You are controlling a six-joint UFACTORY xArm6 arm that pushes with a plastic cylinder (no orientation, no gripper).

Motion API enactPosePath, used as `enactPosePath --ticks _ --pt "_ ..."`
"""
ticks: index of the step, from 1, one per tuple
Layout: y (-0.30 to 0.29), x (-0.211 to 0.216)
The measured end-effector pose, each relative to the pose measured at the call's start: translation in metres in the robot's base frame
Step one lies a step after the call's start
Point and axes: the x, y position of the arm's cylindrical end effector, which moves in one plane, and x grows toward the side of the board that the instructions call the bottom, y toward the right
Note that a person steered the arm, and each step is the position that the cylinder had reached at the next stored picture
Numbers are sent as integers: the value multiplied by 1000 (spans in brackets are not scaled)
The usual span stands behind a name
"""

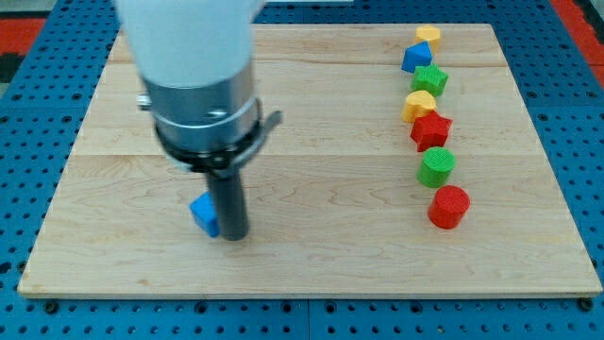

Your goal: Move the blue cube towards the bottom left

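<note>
The small blue cube [203,213] lies on the pale wooden board [321,264] in its lower-left part, though short of the corner itself. My tip [233,236], the lower end of the dark rod, rests on the board touching the cube's right side, or so close that no gap shows.

Progress, as a judgement: the cube already stands well apart from the other blocks and in the correct quarter of the board. What is left is a further short push down and to the view's left, if the corner region is the aim. From its present side the tip would drive the cube leftward rather than downward.

There is no pincer on this arm, so no open or closed state applies; nothing is gripped.

Other items, all at the view's right in a rough column from top to bottom: a yellow block [428,35], a blue block [416,57], a green star-like block [430,79], a second yellow block [419,104], a red star-like block [431,130], a green cylinder [437,166] and a red cylinder [448,206].

Limits of view: the rod covers part of the cube's right side, so contact cannot be confirmed. The arm's body hides the board's upper-left part.
</note>
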Motion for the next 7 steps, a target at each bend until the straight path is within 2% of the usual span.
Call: enactPosePath --ticks 3,4,5,6,7 --pt "-32 -61" --pt "-74 -55" --pt "-82 -35" --pt "-59 -18" --pt "-92 -12"
